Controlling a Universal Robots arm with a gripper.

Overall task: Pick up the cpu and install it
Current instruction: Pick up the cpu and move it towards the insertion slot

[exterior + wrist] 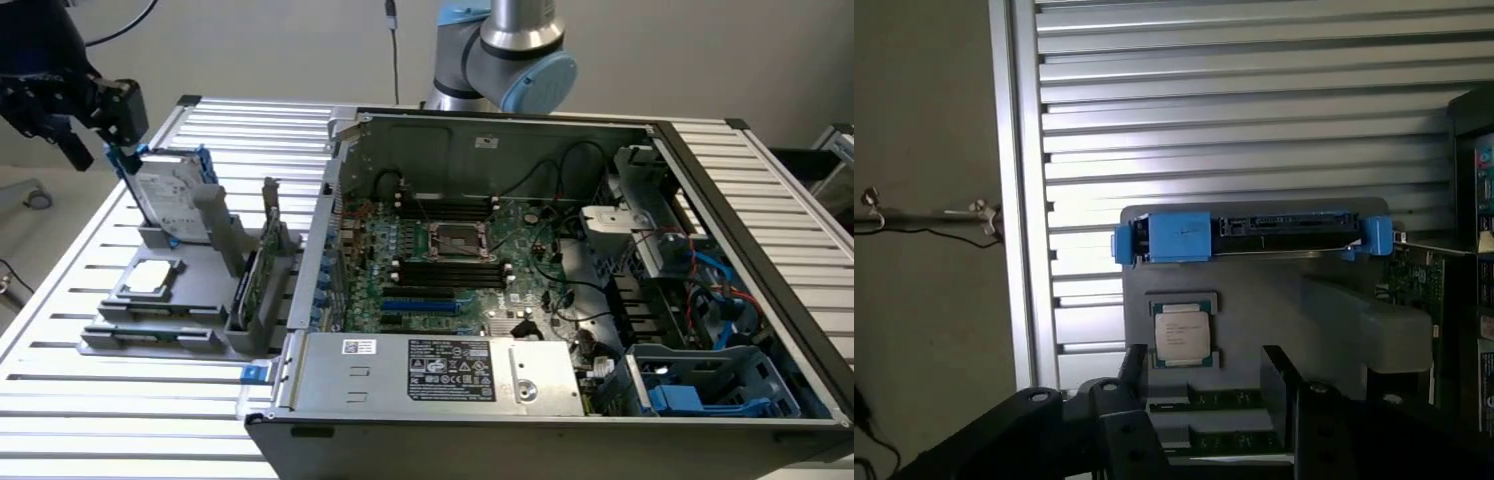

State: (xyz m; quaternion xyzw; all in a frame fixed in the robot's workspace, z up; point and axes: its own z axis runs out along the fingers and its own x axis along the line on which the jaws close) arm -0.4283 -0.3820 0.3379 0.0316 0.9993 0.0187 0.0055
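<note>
Gripper (1206,355) hangs above drive (174,190), toward the exterior view's left, jaws wide, nothing held. Cpu (150,277) lies flat in grey holder (194,312) just beside drive. Likely light, stiff, thin, fragile; pinch opposite edges, lid looks slick.

1 cpu (1182,333); 1 hard drv (1249,235); 1 grey holder (207,300); 1 PC case (481,140); 1 mobo (534,270); 1 robot arm (514,50); 1 gripper (1204,355).
</note>
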